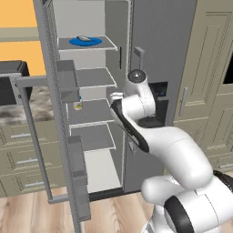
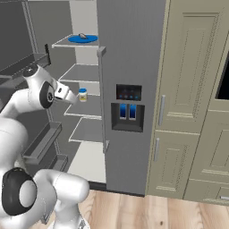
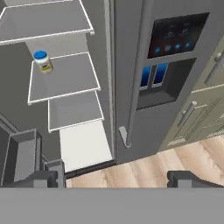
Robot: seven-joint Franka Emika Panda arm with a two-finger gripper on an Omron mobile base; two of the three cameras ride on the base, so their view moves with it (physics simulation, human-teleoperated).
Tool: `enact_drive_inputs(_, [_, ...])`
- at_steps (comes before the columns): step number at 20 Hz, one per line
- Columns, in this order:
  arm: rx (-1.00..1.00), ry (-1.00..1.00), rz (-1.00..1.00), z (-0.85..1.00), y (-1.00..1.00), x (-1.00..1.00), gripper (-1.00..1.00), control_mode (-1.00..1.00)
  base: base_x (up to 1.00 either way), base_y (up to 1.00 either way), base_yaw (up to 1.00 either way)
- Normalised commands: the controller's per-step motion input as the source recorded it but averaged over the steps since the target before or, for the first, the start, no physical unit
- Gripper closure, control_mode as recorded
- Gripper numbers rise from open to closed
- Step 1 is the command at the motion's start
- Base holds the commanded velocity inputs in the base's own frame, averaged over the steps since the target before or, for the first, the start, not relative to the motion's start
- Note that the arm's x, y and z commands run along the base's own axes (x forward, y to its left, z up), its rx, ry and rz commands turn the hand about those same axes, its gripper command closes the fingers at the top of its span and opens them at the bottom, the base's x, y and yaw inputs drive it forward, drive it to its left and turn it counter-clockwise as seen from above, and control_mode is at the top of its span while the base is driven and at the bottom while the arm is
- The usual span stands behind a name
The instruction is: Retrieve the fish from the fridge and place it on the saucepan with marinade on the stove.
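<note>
I am looking into the fridge (image 2: 129, 53) with its left door swung wide, so the shelves are showing for the reach; the fish (image 1: 83, 38) is lying on a blue plate (image 1: 85, 42) on the top shelf (image 1: 107, 45), high and toward the back, well above where the hand is sitting now; a small jar (image 3: 43, 61) with a blue lid is standing alone on a middle shelf, and I judge it is no part of the job. The gripper (image 3: 116, 177) is holding nothing; in the hand view its two dark tips are standing far apart at the bottom, jaws spread about as wide as they go, ready to close around the fish. The hand is pointing down past the lower shelves and the floor, so I judge the arm is needing to lift and tilt toward that top shelf before any grasp; the open door (image 1: 50, 91) is crowding the left side, which could catch the elbow.
</note>
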Motion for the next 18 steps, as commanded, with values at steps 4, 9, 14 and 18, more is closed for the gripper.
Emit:
enact_drive_inputs(4, [-0.11,0.45,0.06,0.23,0.0,0.07,-1.0,-1.0,0.0,0.0,0.0])
enact_drive_inputs(9, [0.0,0.07,0.03,0.03,0.0,0.02,-1.0,-1.0,0.0,0.0,0.0])
enact_drive_inputs(14, [0.0,0.0,0.0,0.0,0.25,0.05,-1.0,-1.0,0.0,0.0,0.0])
enact_drive_inputs(18, [0.0,0.0,0.0,0.0,0.0,0.0,-1.0,-1.0,0.0,0.0,0.0])
